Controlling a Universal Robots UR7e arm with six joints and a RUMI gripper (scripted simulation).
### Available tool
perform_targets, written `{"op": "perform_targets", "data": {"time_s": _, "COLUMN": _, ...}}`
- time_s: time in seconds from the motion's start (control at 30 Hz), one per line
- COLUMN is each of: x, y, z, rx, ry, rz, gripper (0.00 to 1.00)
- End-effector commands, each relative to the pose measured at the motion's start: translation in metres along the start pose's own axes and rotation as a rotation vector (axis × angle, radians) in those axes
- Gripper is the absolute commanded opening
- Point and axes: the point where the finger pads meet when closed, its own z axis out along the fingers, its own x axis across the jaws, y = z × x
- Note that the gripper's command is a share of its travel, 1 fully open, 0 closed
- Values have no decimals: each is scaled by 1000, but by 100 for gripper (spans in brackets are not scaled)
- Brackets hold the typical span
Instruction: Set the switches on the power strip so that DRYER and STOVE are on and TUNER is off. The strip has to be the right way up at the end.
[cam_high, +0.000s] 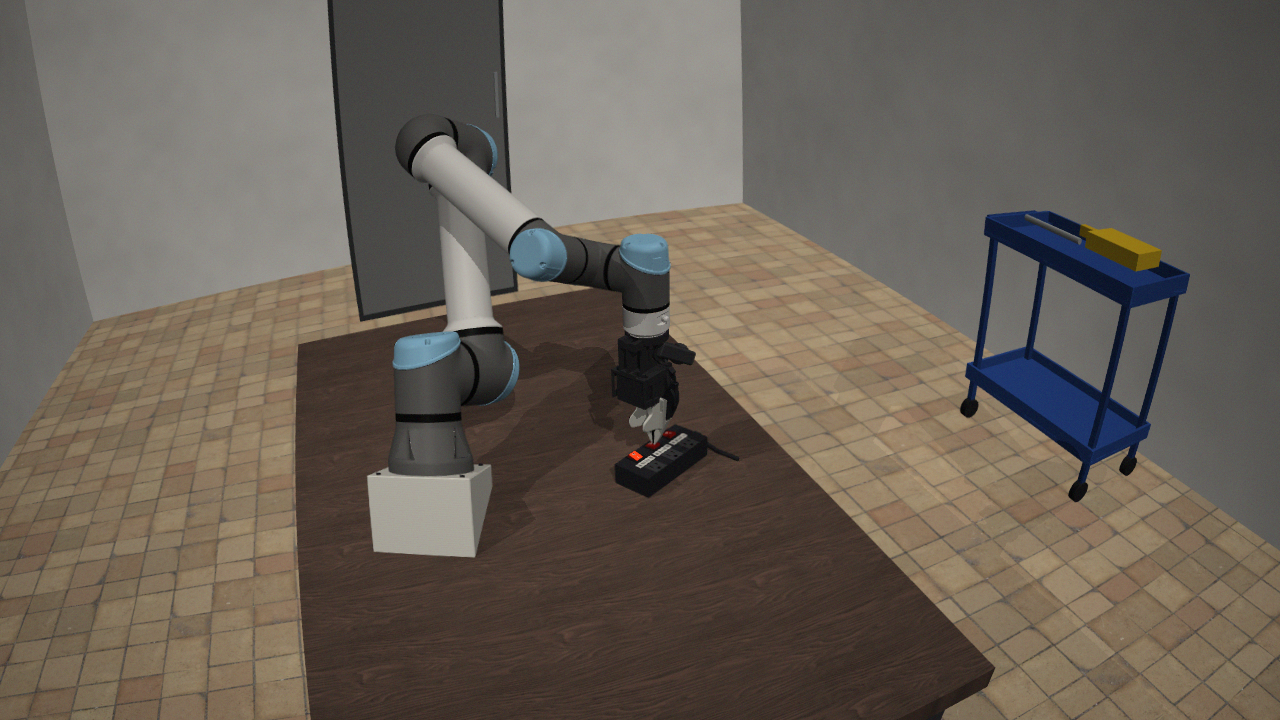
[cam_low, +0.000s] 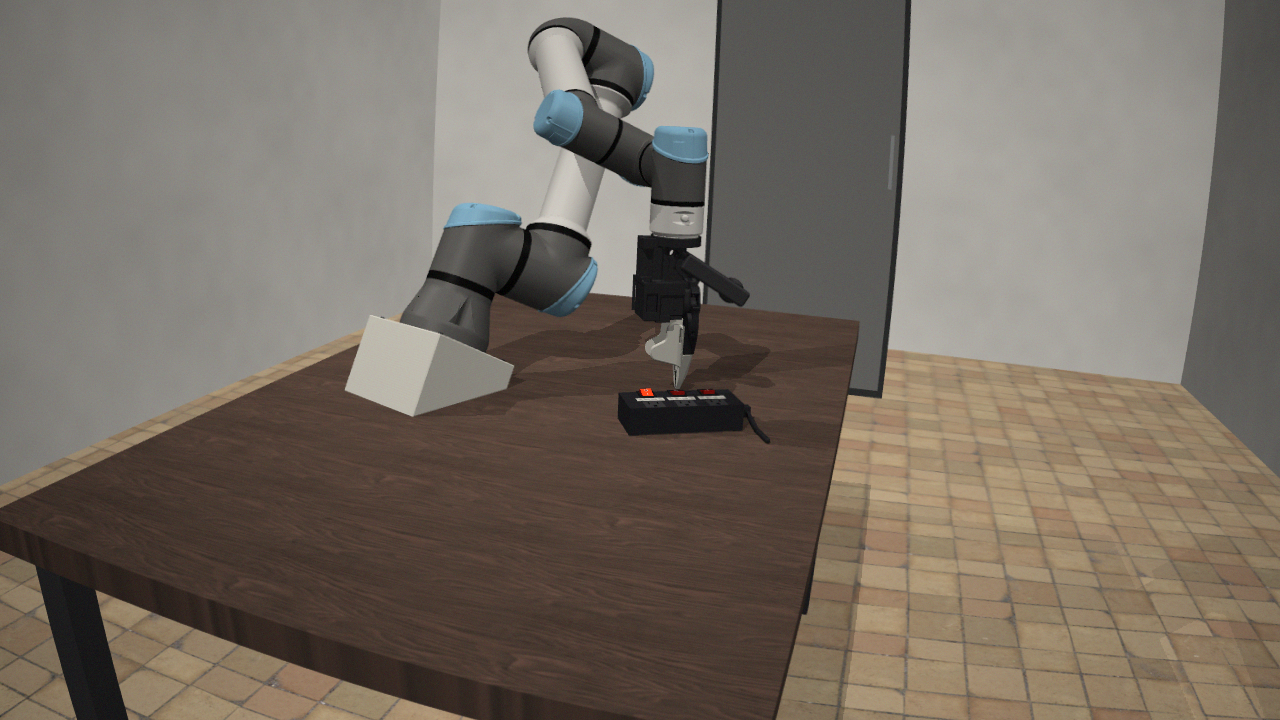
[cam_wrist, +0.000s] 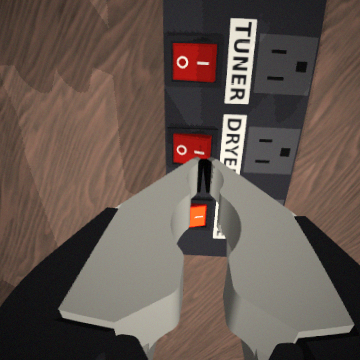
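The black power strip (cam_high: 666, 462) (cam_low: 680, 414) (cam_wrist: 272, 112) lies face up on the dark wooden table (cam_high: 581, 582) (cam_low: 402, 519). In the wrist view the TUNER switch (cam_wrist: 195, 62) and the DRYER switch (cam_wrist: 191, 147) are dark red. The third switch (cam_wrist: 198, 216) glows bright orange between my fingers, with its label hidden; it also shows in the top view (cam_high: 633, 455) and the exterior view (cam_low: 646, 391). My gripper (cam_high: 656, 437) (cam_low: 677, 385) (cam_wrist: 203, 161) is shut on nothing and points straight down. Its tips are at the near edge of the DRYER switch; I cannot tell whether they touch.
The strip's cable (cam_high: 723, 452) (cam_low: 759, 428) runs off its far end. The arm's white pedestal (cam_high: 429, 510) (cam_low: 420, 371) stands on the table to the left. A blue cart (cam_high: 1074, 268) with a yellow box (cam_high: 1120, 248) stands off to the right on the floor.
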Motion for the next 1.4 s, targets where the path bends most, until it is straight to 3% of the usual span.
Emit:
{"op": "perform_targets", "data": {"time_s": 0.0, "x": 0, "y": 0, "z": 1, "rx": 0, "ry": 1, "rz": 0, "gripper": 0}}
{"op": "perform_targets", "data": {"time_s": 1.37, "x": 0, "y": 0, "z": 7, "rx": 0, "ry": 1, "rz": 0, "gripper": 0}}
